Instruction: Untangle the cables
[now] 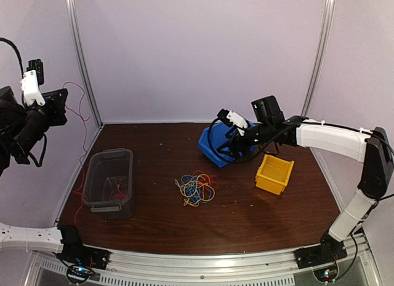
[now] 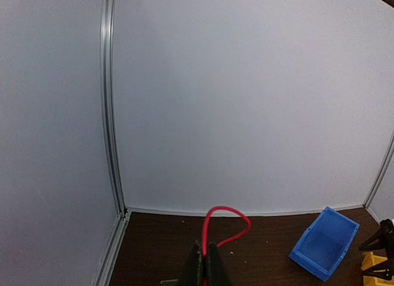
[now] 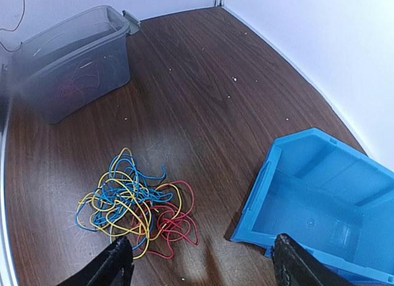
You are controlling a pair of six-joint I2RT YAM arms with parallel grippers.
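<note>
Near my bases the table (image 1: 246, 218) is bare wood, with open room along the front edge. A little further in, the tangle of cables (image 3: 135, 206) is lying mid-table, blue, yellow and red loops knotted together, flat on the wood and touching none of the bins. The gray bin (image 1: 108, 182) is sitting to the left of it, near the left edge, with a few loose red strands inside, so I judge that is where freed wires are going. The yellow bin (image 1: 274, 173) is sitting right of the tangle, well apart from it.

Behind that, my right gripper (image 3: 203, 267) is hanging over the near lip of the blue bin (image 3: 320, 200), jaws spread wide with nothing between them, and its camera is looking down at the tangle. The blue bin is tilting toward the middle of the table. There is a clear lane from this gripper to the tangle, with only the bin lip to mind.

Furthest and highest, my left gripper (image 2: 204, 255) is pinching shut on a red wire (image 2: 223, 207) that loops out just past the fingertips. I am holding it up by the left wall, likely to draw its length free. The wire is trailing down toward the gray bin. The left wall and corner post are close, so there is little room left that way.
</note>
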